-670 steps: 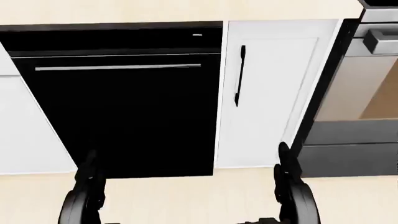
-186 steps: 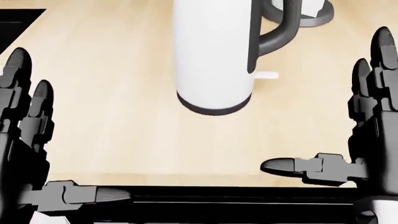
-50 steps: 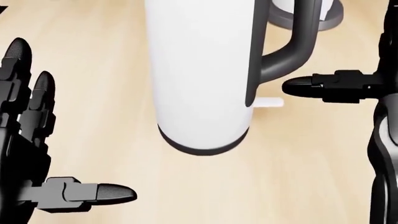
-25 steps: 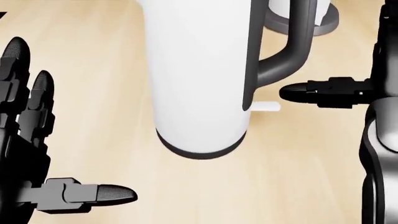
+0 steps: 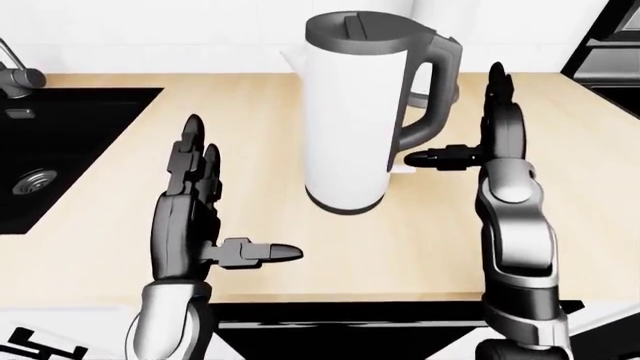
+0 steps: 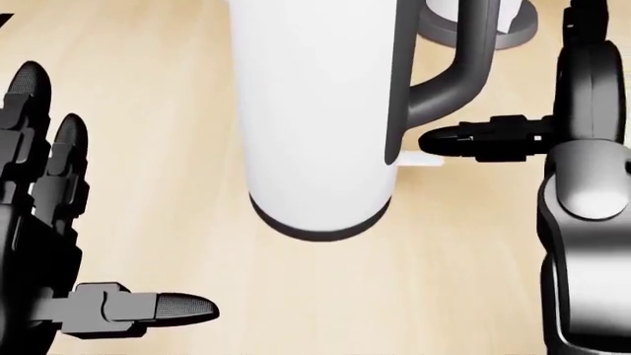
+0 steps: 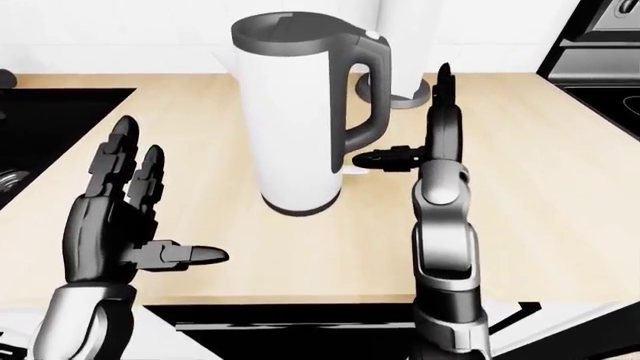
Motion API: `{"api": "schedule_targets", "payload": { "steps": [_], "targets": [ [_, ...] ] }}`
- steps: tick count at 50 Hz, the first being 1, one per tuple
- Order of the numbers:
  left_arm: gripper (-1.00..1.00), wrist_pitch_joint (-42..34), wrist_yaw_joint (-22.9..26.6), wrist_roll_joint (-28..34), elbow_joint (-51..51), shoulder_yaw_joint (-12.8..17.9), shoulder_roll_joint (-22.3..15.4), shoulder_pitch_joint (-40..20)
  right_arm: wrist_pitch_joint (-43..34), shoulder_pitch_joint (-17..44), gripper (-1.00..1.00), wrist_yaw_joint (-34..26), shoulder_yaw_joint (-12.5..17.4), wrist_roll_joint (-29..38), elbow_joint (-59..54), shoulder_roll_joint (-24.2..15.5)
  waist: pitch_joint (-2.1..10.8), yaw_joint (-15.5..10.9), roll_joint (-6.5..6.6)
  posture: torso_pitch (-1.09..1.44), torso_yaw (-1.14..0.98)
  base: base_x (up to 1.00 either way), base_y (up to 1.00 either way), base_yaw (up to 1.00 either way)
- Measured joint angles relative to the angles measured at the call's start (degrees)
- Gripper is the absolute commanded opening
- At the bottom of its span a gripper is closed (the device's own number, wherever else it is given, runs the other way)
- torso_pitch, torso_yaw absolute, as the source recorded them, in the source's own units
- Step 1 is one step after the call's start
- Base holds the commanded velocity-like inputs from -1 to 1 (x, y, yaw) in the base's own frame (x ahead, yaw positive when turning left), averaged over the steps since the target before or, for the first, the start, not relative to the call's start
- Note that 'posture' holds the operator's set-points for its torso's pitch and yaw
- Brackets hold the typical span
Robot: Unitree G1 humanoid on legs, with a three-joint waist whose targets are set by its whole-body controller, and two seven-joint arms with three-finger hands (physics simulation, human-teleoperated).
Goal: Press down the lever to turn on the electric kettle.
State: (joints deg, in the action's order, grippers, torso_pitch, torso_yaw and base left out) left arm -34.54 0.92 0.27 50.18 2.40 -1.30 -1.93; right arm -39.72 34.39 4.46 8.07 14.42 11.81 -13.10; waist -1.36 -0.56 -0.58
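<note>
A white electric kettle (image 5: 350, 120) with a dark grey lid and handle (image 5: 435, 90) stands upright on the wooden counter (image 5: 260, 112). Its small white lever (image 6: 422, 158) sticks out to the right at the foot of the handle. My right hand (image 5: 452, 114) is open just right of the handle, fingers pointing up. Its thumb (image 6: 483, 139) reaches left, and the tip lies right over the lever; whether it touches, I cannot tell. My left hand (image 5: 245, 187) is open and holds nothing, lower left of the kettle and well apart from it.
A black sink (image 5: 60, 150) with a faucet (image 5: 15, 71) is set into the counter at the left. Another white appliance on a grey base (image 6: 493, 29) stands behind the kettle. A stove (image 5: 610, 60) adjoins the counter at the right. The counter edge runs along the bottom of the left-eye view.
My right hand has moved left, bringing the thumb tip from beside the lever to right over it. The left hand and the kettle have stayed where they were.
</note>
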Motion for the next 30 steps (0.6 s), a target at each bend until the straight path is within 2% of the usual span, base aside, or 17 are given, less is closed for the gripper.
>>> {"api": "schedule_targets", "payload": {
  "steps": [30],
  "targets": [
    [1.0, 0.31, 0.01, 0.18, 0.13, -0.22, 0.1, 0.27, 3.71, 2.64, 1.0, 0.93, -0.82, 2.88, -8.64, -0.35, 0.18, -0.01, 0.02, 0.0, 0.0, 0.0, 0.0, 0.0]
  ]
}}
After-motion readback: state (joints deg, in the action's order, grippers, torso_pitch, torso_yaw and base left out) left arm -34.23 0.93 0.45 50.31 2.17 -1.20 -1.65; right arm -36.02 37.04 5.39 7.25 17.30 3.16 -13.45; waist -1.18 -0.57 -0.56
